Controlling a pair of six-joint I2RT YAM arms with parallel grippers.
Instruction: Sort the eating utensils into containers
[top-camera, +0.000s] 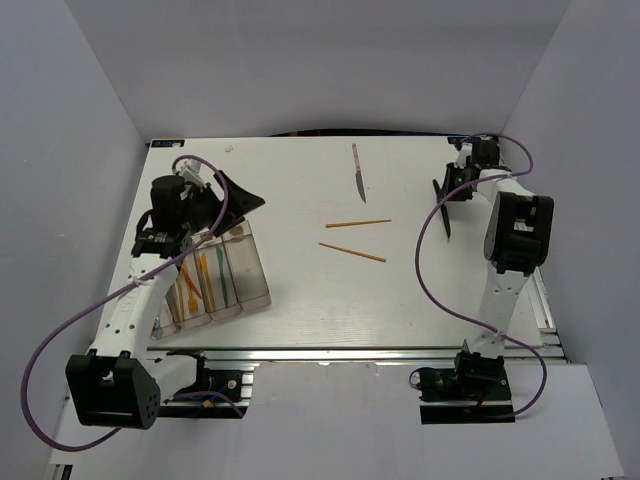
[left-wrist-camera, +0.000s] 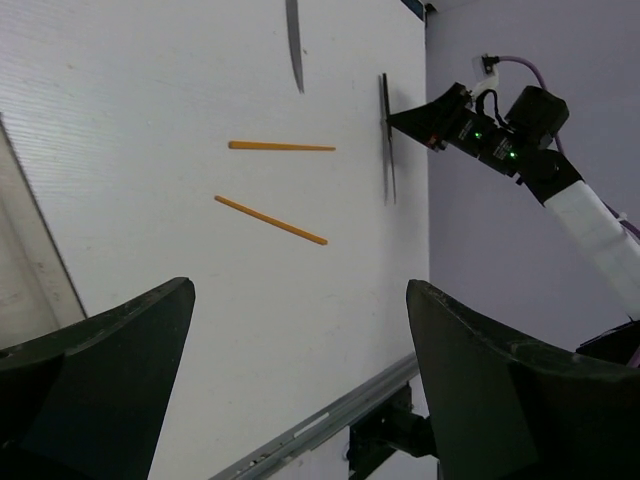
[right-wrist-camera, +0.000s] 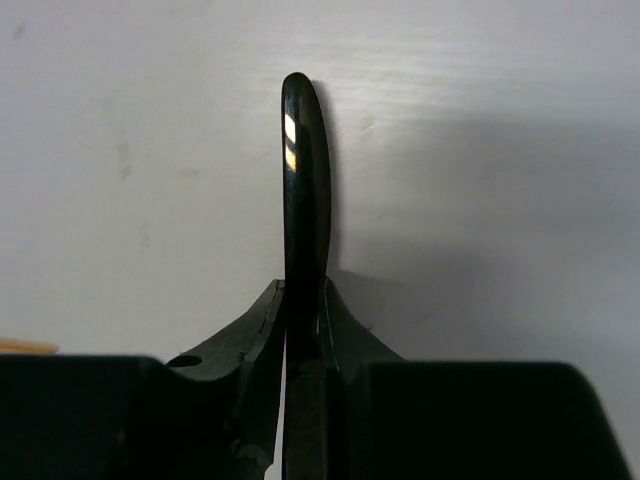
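Observation:
My right gripper (top-camera: 446, 190) is shut on a slim black utensil (top-camera: 446, 218) at the far right, holding it on edge at the table. In the right wrist view the utensil's glossy rounded end (right-wrist-camera: 304, 190) sticks out between my closed fingers (right-wrist-camera: 262, 320). My left gripper (top-camera: 228, 192) is open and empty, above the far end of the clear bins (top-camera: 250, 290), which hold orange and teal cutlery (top-camera: 205, 280). A dark-bladed knife (top-camera: 356, 170) lies at the far middle. Two orange sticks (top-camera: 358, 223) (top-camera: 352, 252) lie mid-table; they also show in the left wrist view (left-wrist-camera: 282, 147) (left-wrist-camera: 270, 220).
The metal rail (top-camera: 350, 353) runs along the table's near edge. Grey walls close in the left, right and back. Purple cables (top-camera: 430, 270) loop beside both arms. The left wrist view shows the right arm (left-wrist-camera: 500, 140) and the held black utensil (left-wrist-camera: 386, 140) by the right wall.

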